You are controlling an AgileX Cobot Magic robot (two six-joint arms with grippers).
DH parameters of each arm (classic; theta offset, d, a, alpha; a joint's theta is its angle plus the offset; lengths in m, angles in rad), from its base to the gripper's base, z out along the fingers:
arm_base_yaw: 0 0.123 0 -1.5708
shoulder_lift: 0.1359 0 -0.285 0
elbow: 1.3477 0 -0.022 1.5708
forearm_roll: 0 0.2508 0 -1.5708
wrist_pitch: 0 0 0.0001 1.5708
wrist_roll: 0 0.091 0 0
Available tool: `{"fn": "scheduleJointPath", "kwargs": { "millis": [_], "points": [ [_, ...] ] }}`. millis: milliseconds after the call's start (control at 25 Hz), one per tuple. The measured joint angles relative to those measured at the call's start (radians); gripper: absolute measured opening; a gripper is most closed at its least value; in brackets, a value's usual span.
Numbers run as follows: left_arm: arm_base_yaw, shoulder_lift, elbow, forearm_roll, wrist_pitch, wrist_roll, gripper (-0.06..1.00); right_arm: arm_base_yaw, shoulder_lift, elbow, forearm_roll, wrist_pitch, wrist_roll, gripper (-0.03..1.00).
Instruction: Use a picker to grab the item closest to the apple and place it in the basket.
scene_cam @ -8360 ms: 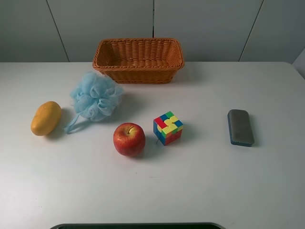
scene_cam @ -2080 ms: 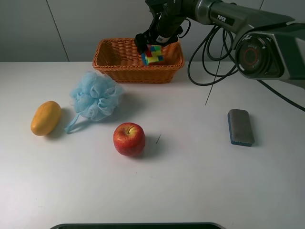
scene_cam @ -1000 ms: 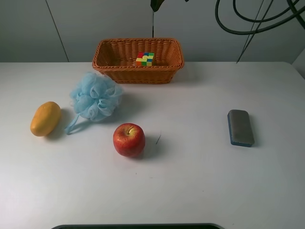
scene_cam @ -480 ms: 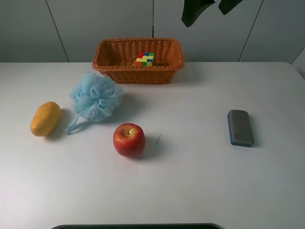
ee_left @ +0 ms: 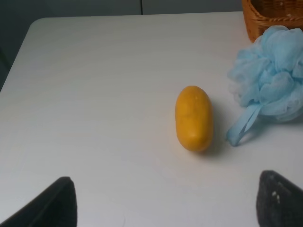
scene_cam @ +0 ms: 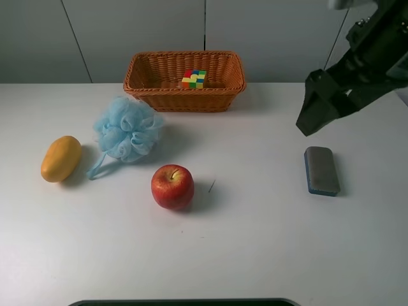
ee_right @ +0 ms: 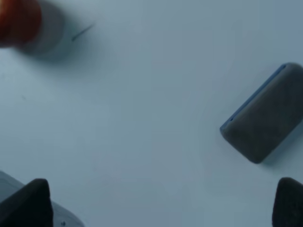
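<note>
The multicoloured cube (scene_cam: 194,78) lies inside the orange wicker basket (scene_cam: 148,81) at the back of the table. The red apple (scene_cam: 172,186) stands alone at the centre front; it shows blurred at the edge of the right wrist view (ee_right: 18,19). My right gripper (scene_cam: 317,109) is open and empty, hanging above the table on the right, just behind the grey eraser (scene_cam: 321,169). In the right wrist view (ee_right: 156,203) its fingers stand far apart. My left gripper (ee_left: 165,203) is open and empty, high over the table's left side; it is out of the high view.
A blue bath pouf (scene_cam: 127,129) and a yellow mango (scene_cam: 61,158) lie left of the apple; both show in the left wrist view, the pouf (ee_left: 270,75) and the mango (ee_left: 194,118). The eraser also shows in the right wrist view (ee_right: 265,113).
The right arm let go of the cube in the basket, rose, then swung right and down over the table near the eraser. The cube stays in the basket.
</note>
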State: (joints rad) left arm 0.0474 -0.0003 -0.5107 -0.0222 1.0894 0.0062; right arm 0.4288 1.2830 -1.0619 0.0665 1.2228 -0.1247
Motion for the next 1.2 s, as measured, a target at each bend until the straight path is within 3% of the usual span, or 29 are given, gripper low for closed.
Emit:
{"fn": "scheduleJointPath", "kwargs": {
  "millis": [240,640,1080,1200],
  "points": [
    [0.0,0.0,0.0,0.0,0.0,-0.006,0.73,0.0,-0.193,0.232,0.002,-0.068,0.0,0.7],
    [0.0,0.0,0.0,0.0,0.0,-0.006,0.73,-0.014,-0.663,0.487,0.004,-0.173,0.012,0.7],
    [0.0,0.0,0.0,0.0,0.0,-0.006,0.73,-0.284,-1.235,0.551,0.004,-0.131,0.079,0.7],
    [0.0,0.0,0.0,0.0,0.0,-0.006,0.73,-0.362,-1.279,0.551,0.004,-0.131,0.084,0.7]
  ]
}}
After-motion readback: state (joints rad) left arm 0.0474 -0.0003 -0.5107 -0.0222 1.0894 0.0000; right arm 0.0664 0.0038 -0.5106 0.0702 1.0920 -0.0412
